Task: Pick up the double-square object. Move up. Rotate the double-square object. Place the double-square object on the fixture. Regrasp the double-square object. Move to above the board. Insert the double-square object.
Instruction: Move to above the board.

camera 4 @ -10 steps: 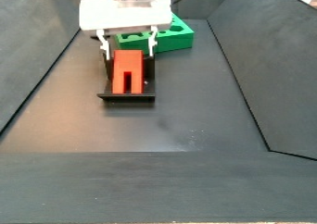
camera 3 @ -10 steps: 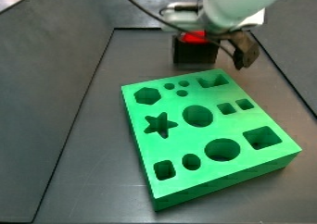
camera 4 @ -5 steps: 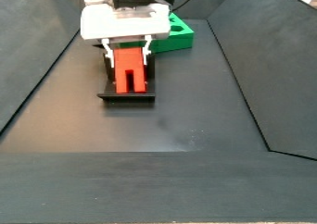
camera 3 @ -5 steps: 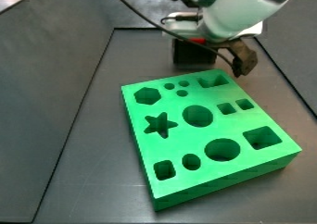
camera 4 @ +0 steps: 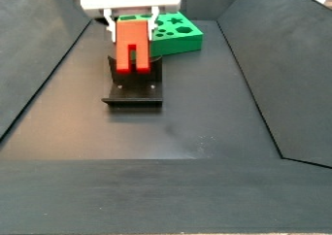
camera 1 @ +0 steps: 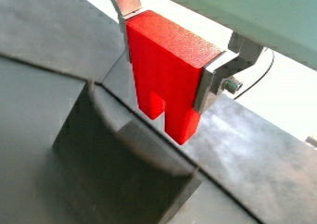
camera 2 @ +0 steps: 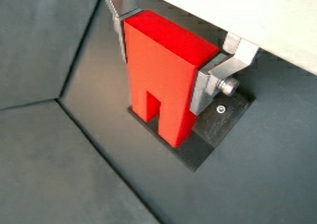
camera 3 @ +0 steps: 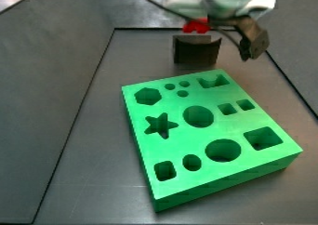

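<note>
The gripper [camera 4: 130, 25] is shut on the red double-square object [camera 4: 131, 45] and holds it upright, notch end down, above the fixture [camera 4: 134, 91]. In both wrist views the silver fingers [camera 1: 217, 75] [camera 2: 212, 75] press on the two long sides of the red block [camera 1: 165, 66] [camera 2: 158, 66]. The fixture's dark block [camera 1: 124, 163] and base plate [camera 2: 213, 126] lie just below the block's lower end. In a side view only a bit of red [camera 3: 195, 26] shows under the gripper [camera 3: 199, 22], above the fixture [camera 3: 195, 50]. The green board [camera 3: 205, 136] lies flat nearby.
The board also shows behind the gripper in a side view [camera 4: 185, 32]. Sloping dark walls [camera 4: 39, 74] close in the floor on both sides. The arm's cables hang behind the gripper [camera 3: 162, 10].
The gripper has risen with the red block in it. The block has come up off the fixture. The fixture and board have not moved.
</note>
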